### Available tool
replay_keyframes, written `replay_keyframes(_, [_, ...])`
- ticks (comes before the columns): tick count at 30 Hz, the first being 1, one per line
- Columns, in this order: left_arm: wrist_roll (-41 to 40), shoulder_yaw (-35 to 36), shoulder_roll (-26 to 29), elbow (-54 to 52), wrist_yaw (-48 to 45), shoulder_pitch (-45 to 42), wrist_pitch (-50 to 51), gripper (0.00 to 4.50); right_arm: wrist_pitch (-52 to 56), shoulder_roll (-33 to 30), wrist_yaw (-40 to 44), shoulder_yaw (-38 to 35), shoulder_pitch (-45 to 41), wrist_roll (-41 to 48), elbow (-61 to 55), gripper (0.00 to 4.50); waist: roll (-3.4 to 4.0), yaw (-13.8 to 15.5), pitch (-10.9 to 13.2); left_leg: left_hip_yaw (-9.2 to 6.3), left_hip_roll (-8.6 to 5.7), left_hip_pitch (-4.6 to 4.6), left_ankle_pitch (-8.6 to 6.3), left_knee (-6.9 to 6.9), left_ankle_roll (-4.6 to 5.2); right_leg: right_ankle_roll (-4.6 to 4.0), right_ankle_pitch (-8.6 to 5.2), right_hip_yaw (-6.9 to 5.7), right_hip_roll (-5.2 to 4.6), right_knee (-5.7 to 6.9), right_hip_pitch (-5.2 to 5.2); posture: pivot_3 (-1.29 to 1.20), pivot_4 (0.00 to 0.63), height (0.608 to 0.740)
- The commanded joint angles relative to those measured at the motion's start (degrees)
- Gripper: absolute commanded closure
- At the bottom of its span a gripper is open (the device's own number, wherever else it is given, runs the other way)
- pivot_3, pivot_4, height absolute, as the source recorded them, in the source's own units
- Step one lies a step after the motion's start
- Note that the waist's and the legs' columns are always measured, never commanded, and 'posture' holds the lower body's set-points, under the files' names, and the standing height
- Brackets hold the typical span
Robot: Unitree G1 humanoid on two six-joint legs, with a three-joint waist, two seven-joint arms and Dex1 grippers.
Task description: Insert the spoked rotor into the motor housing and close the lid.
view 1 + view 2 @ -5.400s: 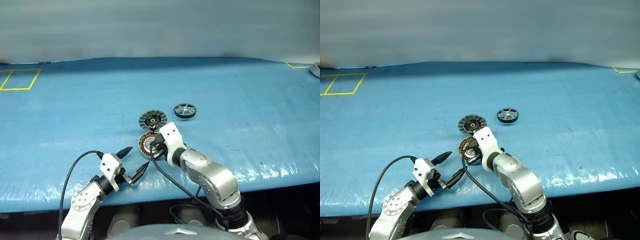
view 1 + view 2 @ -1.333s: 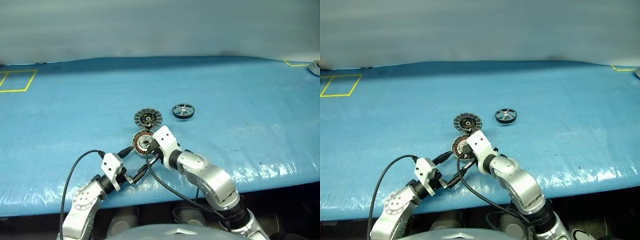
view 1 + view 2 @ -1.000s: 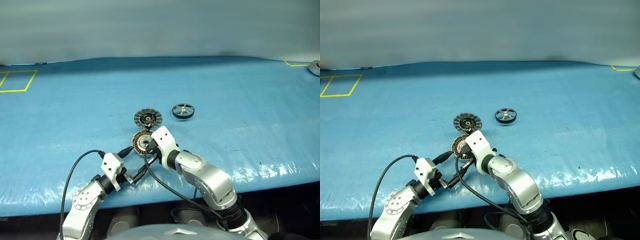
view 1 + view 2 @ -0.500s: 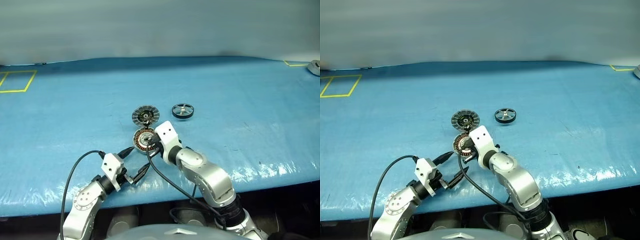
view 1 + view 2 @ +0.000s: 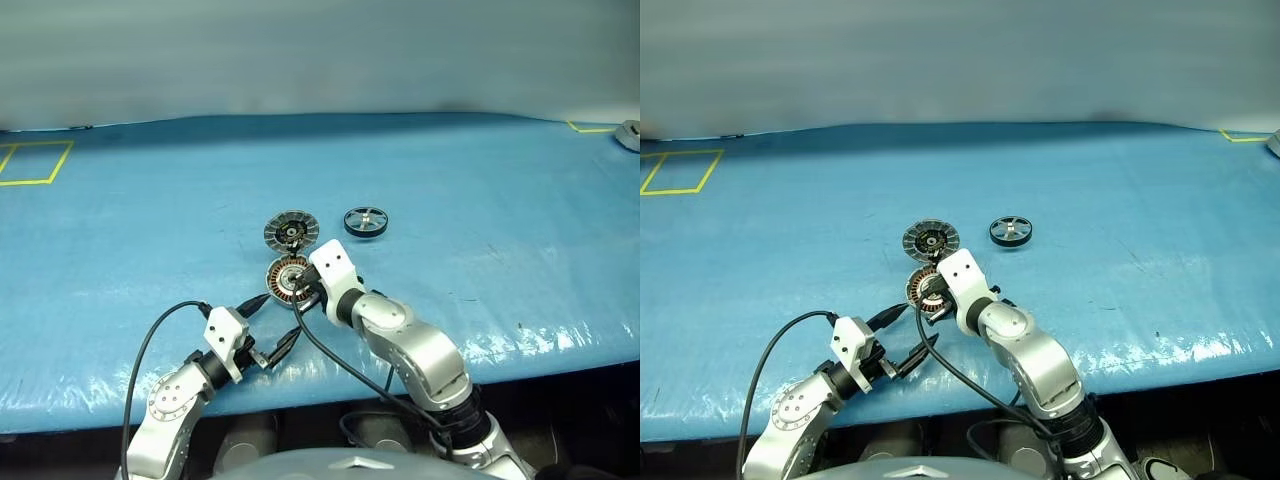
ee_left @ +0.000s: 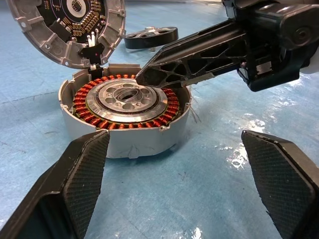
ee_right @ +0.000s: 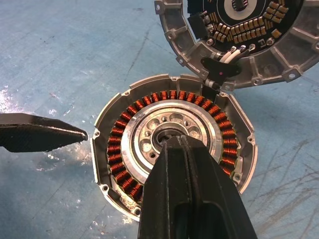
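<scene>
I've got the motor housing sitting open on the blue desk, copper coils up, with its lid swung back and tilted up on the far side, still joined at the edge, and the spoked rotor lying apart, further out and to the right. My right gripper has its two fingers pressed together, gripping nothing, the tip poised over the housing's silvery centre. My left gripper sits low on the near side with its fingers spread wide and empty, the housing just ahead between them.
</scene>
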Motion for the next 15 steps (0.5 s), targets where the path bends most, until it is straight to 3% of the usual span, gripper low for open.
replay_keyframes(1, [1.0, 1.0, -0.6, 0.7, 1.5, -0.4, -2.3, 0.00, -1.0, 0.9, -0.2, 0.0, -1.7, -0.1, -1.6, 4.48, 0.00, 0.0, 0.0, 0.00, 0.00, 0.00, 0.00, 0.00, 0.00, -0.01, 0.01, 0.00, 0.00, 0.00, 0.00, 0.00, 0.150, 0.740])
replay_keyframes(15, [0.9, 0.9, -0.5, 1.0, 1.4, -0.3, -2.5, 0.00, -2.4, 1.8, 0.4, 1.6, -3.8, -2.0, 5.2, 4.48, 0.00, -0.2, 0.0, 0.02, 0.01, 0.04, 0.01, 0.01, -0.01, -0.12, 0.09, 0.01, 0.03, 0.03, 0.02, 0.00, 0.150, 0.740])
